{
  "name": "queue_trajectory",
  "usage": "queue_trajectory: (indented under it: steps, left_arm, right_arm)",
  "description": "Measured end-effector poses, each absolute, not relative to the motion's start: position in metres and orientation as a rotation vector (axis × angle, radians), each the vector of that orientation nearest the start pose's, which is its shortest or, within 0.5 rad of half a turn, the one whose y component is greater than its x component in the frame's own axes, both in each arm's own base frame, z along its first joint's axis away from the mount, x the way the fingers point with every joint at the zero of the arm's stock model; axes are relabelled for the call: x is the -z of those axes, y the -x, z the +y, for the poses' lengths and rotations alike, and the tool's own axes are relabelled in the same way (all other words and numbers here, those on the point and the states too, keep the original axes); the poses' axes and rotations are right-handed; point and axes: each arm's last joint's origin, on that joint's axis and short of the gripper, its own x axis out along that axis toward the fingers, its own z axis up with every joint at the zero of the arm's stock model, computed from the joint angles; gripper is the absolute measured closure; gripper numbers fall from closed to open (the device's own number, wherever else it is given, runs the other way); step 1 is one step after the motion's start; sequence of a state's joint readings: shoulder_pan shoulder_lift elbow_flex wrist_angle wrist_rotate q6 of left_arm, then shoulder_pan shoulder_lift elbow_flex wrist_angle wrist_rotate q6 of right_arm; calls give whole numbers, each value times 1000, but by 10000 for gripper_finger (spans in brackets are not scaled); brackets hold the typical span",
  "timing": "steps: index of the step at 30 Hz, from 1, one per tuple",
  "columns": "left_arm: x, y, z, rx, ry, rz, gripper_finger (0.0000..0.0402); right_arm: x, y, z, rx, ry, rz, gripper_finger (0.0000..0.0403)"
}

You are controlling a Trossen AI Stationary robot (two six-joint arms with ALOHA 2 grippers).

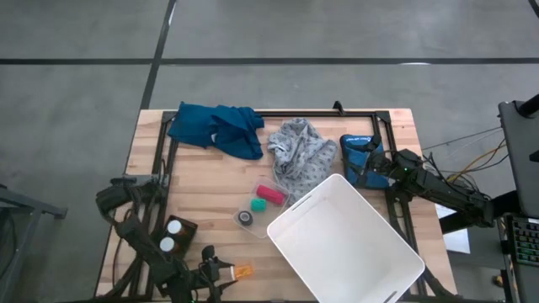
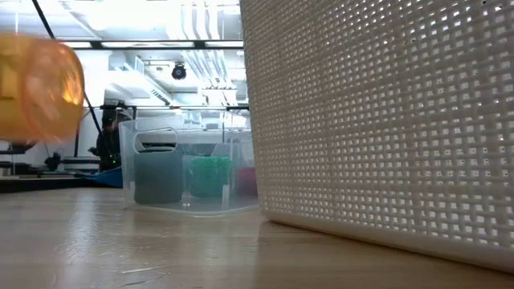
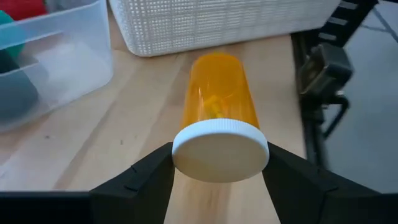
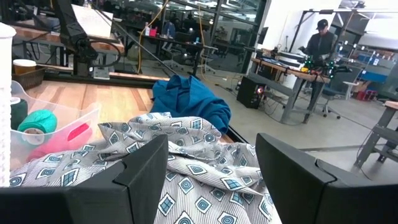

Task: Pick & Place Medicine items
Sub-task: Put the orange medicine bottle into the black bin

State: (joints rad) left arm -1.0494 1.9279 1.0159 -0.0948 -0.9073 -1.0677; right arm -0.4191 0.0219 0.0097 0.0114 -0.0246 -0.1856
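Note:
My left gripper (image 1: 227, 271) is near the table's front edge, left of the white basket, and is shut on an orange pill bottle (image 3: 217, 93) with a white cap. The bottle also shows in the high view (image 1: 242, 271) and, blurred, in the low view (image 2: 36, 88). Two more white-capped bottles (image 1: 171, 235) stand upright in a brown holder at the front left. My right gripper (image 4: 211, 168) is open and empty at the table's right side (image 1: 354, 167). It points toward the grey patterned cloth (image 4: 186, 168). My left gripper pinches the bottle's white cap (image 3: 180, 152) between its two fingers, one on each side of the cap's rim. The bottle lies about level, its orange body pointing away beyond the fingertips. In the low view it is clear of the table.
A white mesh basket (image 1: 396, 269) fills the front right. A clear tub (image 1: 253, 189) with coloured rolls lies in the middle. A blue cloth (image 1: 217, 126) is at the far left. The grey patterned cloth (image 1: 299, 156) lies beside it. People work in the room behind.

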Motion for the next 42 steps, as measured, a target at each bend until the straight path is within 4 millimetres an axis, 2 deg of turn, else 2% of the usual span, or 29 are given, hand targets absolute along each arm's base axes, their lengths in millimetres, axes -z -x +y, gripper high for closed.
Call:
queue_trajectory:
  steps: [6,11,18,25,29,37,42]
  left_arm:
    - [-159,-195,-282,-116,298,653,172]
    - [-182,-186,-267,-184,447,704,172]
    - [-195,-174,-252,-306,679,862,172]
    - [-212,-169,-242,-584,945,1223,172]
    - [-232,-171,-236,-696,972,1361,172]
    - [-285,-175,-218,-902,973,1466,172]
    - [-296,-171,-210,-1037,981,1538,172]
  right_arm:
    - [-166,-90,-39,394,181,37,163]
    - [-166,-90,-39,394,181,38,163]
    - [-166,-90,-39,394,183,38,163]
    - [-166,-90,-40,394,181,38,163]
    - [-166,-90,-39,394,181,38,163]
    - [-166,-90,-39,394,181,38,163]
    - [-166,-90,-39,394,181,38,163]
